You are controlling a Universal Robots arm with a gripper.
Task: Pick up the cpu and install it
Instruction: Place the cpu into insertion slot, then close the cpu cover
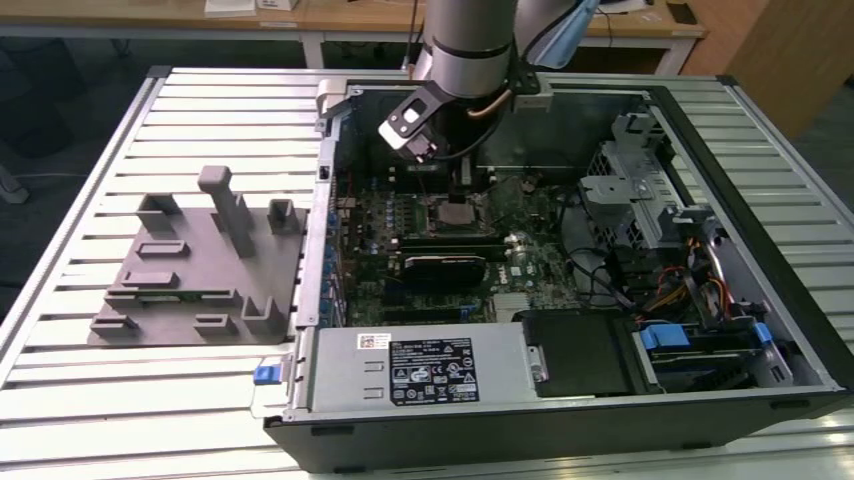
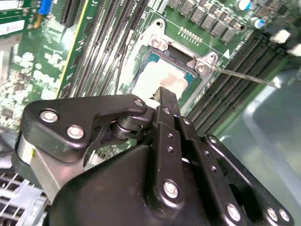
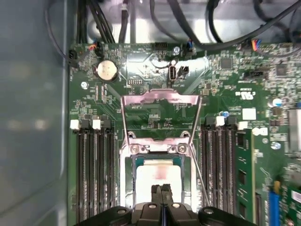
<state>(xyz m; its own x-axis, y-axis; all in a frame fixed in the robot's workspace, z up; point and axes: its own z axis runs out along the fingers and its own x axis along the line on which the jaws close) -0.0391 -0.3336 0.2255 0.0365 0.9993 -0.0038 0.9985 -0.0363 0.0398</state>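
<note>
The cpu is a small silvery-white square lying flat in the motherboard's socket. The socket's metal load plate is swung up and open. My gripper hangs right over the cpu with its two black fingers pressed together, tips at or just above the chip's top. The second wrist view shows the same shut fingertips over the pale cpu. In the exterior view the gripper reaches down into the open computer case above the cpu.
Memory slots flank the socket on both sides, and a thin socket lever sticks out beside it. A grey fixture stands on the slatted table at the exterior view's left. The case wall, cables and power supply ring the board.
</note>
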